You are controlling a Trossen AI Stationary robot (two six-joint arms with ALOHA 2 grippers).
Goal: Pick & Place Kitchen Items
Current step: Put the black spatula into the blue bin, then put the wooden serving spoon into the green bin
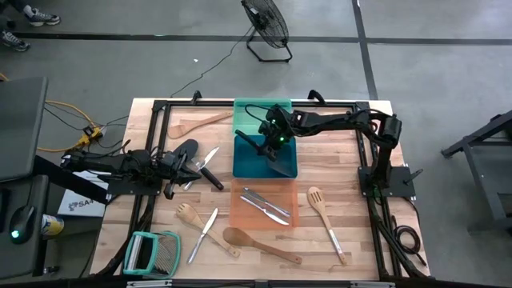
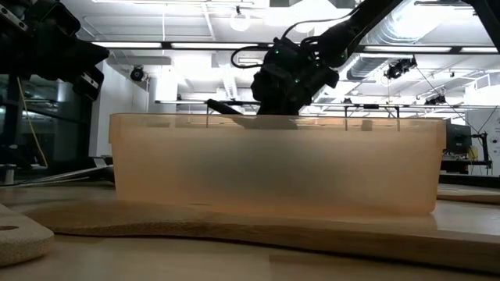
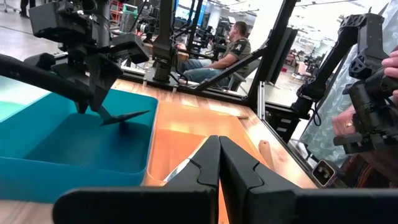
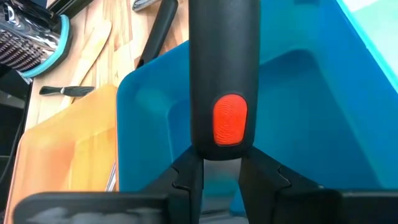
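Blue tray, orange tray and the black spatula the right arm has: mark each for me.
blue tray (image 1: pixel 250 164), high view, on its bare floor.
orange tray (image 1: pixel 244 214), high view, on its bare floor.
black spatula (image 4: pixel 224 68), right wrist view, on its handle above the orange spot.

No readable text, brand, number or sign in any view. The white box (image 1: pixel 80 202) on the floor off the table's (image 1: pixel 352 248) left edge carries dark print, too small to read. The black spatula handle (image 4: pixel 224 74) has an orange oval patch (image 4: pixel 231 119) with a fingerprint-like ridge pattern, no letters on it. Nothing legible on the trays or the utensils.
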